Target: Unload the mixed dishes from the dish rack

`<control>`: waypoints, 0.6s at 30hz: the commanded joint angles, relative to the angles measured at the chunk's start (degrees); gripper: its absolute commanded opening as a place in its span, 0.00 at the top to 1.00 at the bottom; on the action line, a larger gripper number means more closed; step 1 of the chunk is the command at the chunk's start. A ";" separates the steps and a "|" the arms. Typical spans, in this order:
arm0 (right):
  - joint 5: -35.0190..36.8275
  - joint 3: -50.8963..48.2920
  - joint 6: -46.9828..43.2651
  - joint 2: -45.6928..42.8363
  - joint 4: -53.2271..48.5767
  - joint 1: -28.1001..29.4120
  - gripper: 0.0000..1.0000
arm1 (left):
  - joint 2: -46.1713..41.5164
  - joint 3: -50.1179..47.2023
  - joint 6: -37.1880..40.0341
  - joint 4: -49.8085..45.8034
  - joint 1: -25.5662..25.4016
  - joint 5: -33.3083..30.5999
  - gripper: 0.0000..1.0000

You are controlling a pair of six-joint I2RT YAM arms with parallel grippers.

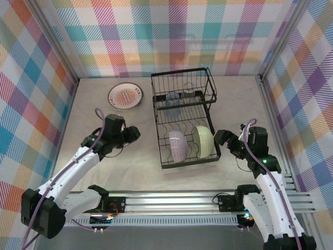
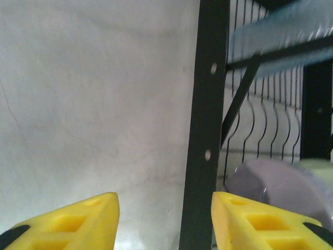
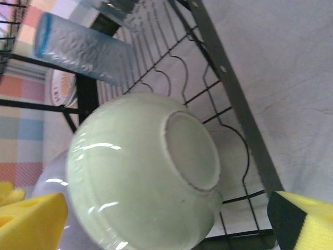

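A black wire two-tier dish rack (image 1: pixel 183 164) stands mid-table. In its lower tray, a lavender bowl (image 1: pixel 178 145) and a pale green bowl (image 1: pixel 203 140) stand on edge, side by side. A clear bluish glass tumbler (image 1: pixel 173 103) lies at the back of the lower tray. A white plate with an orange sunburst (image 1: pixel 125 96) rests on the table, far left. The left gripper (image 1: pixel 134 134) is just left of the rack, jaws apart and empty. The right gripper (image 1: pixel 222 139), jaws wide, faces the green bowl.
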 commanded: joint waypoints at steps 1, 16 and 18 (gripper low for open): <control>1.53 -2.08 1.74 2.29 4.60 -0.25 0.01 | -0.24 -3.60 -3.14 1.34 -4.95 -1.47 0.61; -4.01 -6.93 4.40 11.43 15.12 -0.24 0.01 | 15.42 -10.43 -10.75 21.21 -15.74 0.09 0.90; -5.60 -6.87 4.68 13.57 16.44 -0.20 0.01 | 17.12 -10.43 -11.60 23.13 -15.84 0.54 0.90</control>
